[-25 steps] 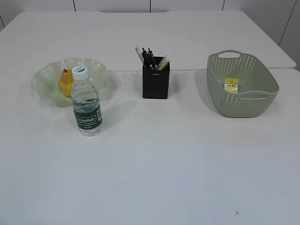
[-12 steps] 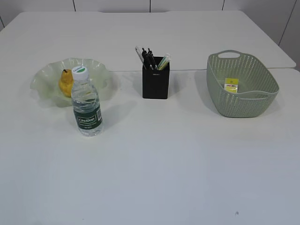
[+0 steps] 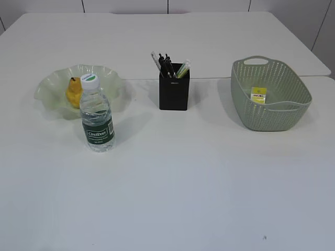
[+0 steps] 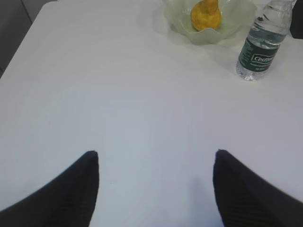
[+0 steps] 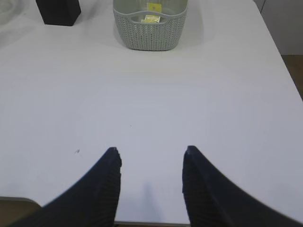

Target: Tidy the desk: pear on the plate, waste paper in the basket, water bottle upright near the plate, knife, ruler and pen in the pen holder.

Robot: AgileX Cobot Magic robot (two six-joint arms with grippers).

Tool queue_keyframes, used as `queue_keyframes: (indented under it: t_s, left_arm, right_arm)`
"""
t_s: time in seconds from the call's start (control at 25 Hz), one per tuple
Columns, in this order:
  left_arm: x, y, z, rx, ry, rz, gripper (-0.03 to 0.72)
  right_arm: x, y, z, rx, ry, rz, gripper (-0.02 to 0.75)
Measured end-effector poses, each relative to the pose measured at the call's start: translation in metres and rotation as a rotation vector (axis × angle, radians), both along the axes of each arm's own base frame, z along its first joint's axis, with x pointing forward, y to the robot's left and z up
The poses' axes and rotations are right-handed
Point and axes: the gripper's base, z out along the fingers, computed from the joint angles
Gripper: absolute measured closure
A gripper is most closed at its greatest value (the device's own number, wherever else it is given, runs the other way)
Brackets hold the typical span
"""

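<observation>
White counter [image 3: 172, 193] runs left to right with pear [image 3: 73, 91] on plate [image 3: 52, 86], bottle [image 3: 97, 117] upright beside it, pen holder [image 3: 174, 93] filled, paper [image 3: 258, 95] in basket [image 3: 293, 112], nothing shifted lately, so tidying looks finished; left gripper [image 4: 156, 156] wide, right gripper [image 5: 151, 152] narrower, both empty.

Matt white table [image 3: 209, 183]; translucent glossy plate [image 3: 52, 89]; clear plastic bottle [image 3: 97, 123]; perforated plastic basket [image 3: 272, 112].

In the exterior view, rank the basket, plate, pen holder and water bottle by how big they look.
1. plate and basket: similar spread, too close to rank.
2. water bottle: taller than the holder, though nearer the camera.
3. pen holder: smallest.
</observation>
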Motion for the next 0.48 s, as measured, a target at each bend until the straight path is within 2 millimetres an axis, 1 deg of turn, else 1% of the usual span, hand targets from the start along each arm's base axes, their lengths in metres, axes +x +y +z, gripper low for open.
queue_keyframes:
  t_s: [0.48]
  left_arm:
    - [0.0001, 0.0, 0.0001, 0.0, -0.002, 0.0, 0.16]
  right_arm:
    - [0.0, 0.0, 0.0, -0.002, 0.0, 0.001, 0.413]
